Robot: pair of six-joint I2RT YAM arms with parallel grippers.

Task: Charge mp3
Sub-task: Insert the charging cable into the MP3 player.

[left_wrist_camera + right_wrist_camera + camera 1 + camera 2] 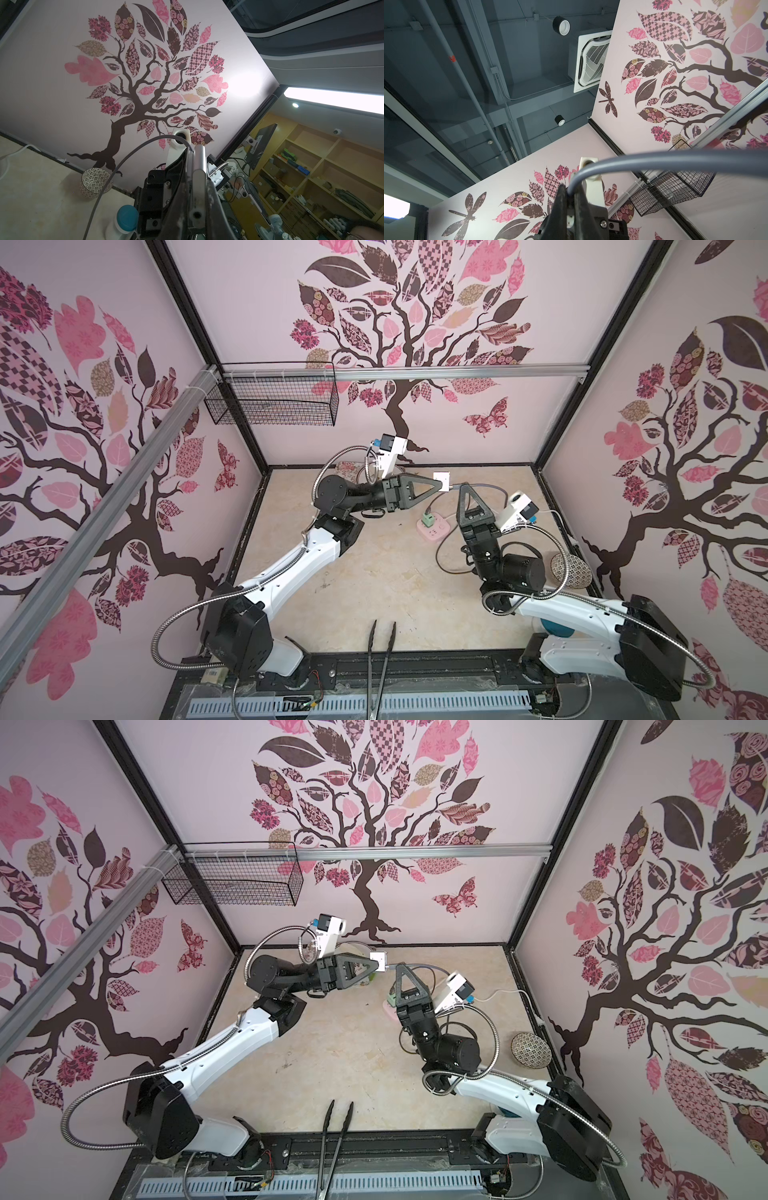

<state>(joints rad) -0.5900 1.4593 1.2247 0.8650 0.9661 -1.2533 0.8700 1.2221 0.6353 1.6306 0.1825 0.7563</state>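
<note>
The mp3, a tiny silver square, hangs in the air above the back of the table, and my left gripper is shut on it. In the left wrist view the mp3 shows edge-on between my left gripper's dark fingers. My right gripper is shut on the end of the grey charging cable. That end sits right at the mp3's edge. I cannot tell whether it is seated. The cable runs down to the mint-green plug in the pink power strip.
Black tongs lie at the front edge. A patterned bowl stands by the right wall, and a white bottle with a blue lid stands under the right arm. A wire basket hangs at the back left. The strip's white cord trails right.
</note>
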